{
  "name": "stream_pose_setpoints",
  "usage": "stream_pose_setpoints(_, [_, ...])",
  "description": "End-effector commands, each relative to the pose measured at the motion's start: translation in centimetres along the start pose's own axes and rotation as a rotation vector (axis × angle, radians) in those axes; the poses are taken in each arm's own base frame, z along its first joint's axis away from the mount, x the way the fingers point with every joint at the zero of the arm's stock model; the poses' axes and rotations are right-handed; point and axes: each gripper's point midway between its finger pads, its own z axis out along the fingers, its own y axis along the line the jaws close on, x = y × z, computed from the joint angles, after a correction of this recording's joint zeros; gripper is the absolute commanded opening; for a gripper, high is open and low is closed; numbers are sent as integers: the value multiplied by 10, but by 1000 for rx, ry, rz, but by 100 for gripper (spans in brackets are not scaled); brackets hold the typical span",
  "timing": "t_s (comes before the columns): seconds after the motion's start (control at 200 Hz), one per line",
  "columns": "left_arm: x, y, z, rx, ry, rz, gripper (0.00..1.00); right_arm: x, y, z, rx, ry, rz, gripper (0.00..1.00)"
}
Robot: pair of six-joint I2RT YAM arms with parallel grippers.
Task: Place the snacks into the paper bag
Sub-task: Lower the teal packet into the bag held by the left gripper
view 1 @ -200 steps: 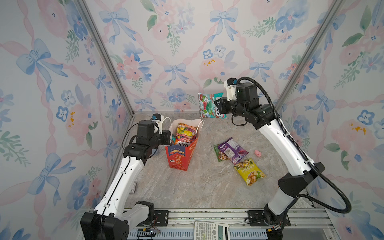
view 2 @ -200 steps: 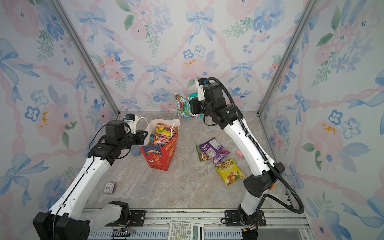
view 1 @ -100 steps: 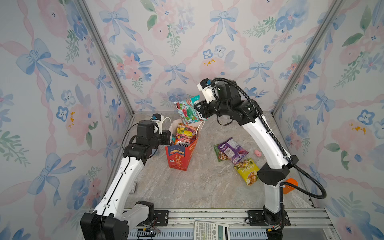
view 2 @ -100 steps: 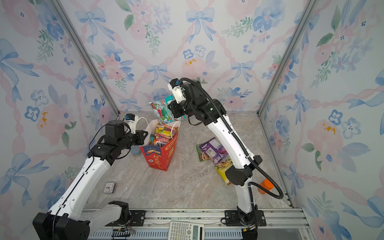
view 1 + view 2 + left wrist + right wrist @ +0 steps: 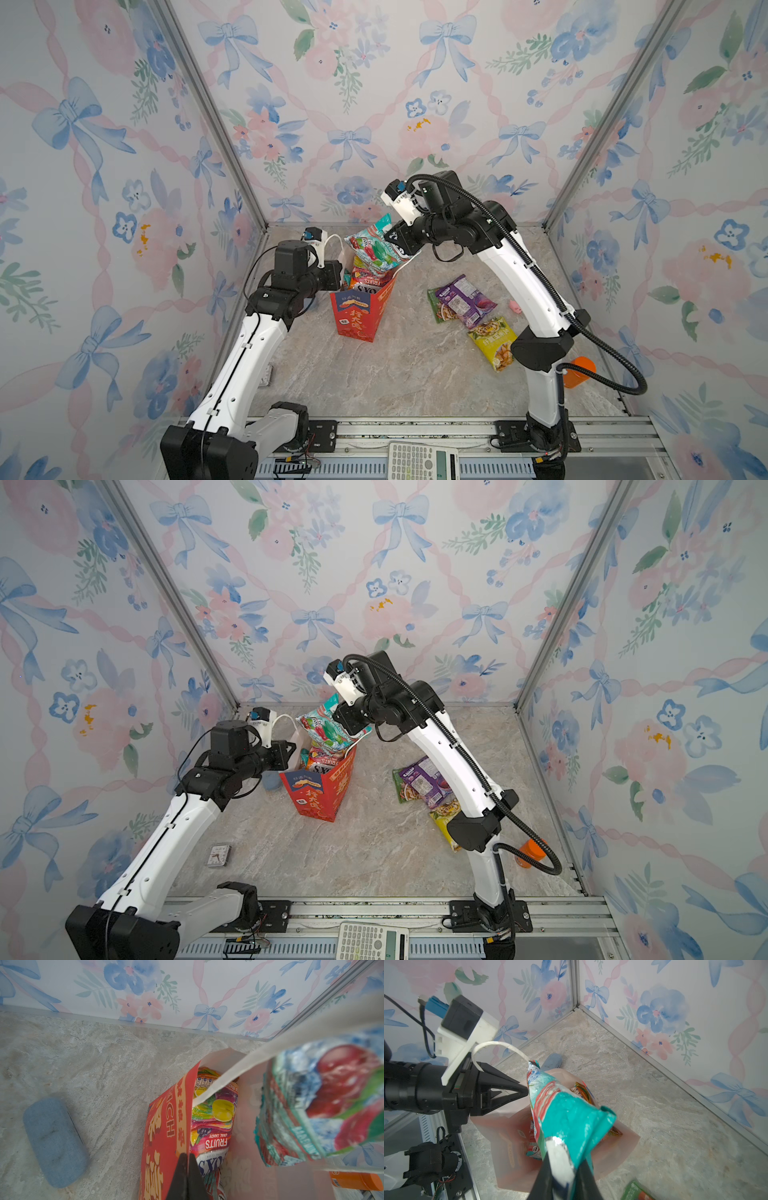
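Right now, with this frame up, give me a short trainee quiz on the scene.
1. True or false: the left gripper is shut on the rim of the paper bag.
2. The teal packet in the right gripper is: A) over the bag's mouth; B) lying beside the bag; C) fully inside the bag.
3. Which colour packet lies on the green packet?
Key: 1 true; 2 A; 3 the purple packet.

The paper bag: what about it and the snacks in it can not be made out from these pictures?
- Count of the snacks inside: in both top views the teal packet held by the right pincer covers part of the paper bag mouth.
- Teal packet's print: left wrist view, too close and blurred.
- Bag's floor: every view, hidden by the snacks.
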Motion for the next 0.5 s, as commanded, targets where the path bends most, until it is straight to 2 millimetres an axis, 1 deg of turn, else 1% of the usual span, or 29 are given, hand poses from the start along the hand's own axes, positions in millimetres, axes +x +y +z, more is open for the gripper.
stream_pose_setpoints(0.0, [-25, -10, -15, 33, -100, 40, 0, 7, 13, 13, -51, 35, -29, 0])
stream_pose_setpoints(0.23, [-25, -11, -15, 38, -100, 44, 0, 25, 19, 37, -86, 105, -51, 0])
stream_pose_setpoints(0.405, [-27, -11, -16, 37, -105, 47, 0, 33, 15, 53, -76, 137, -61, 0])
stream_pose_setpoints(0.495, [-27, -11, -17, 36, -106, 46, 0, 33, 13, 61, -69, 138, -60, 0])
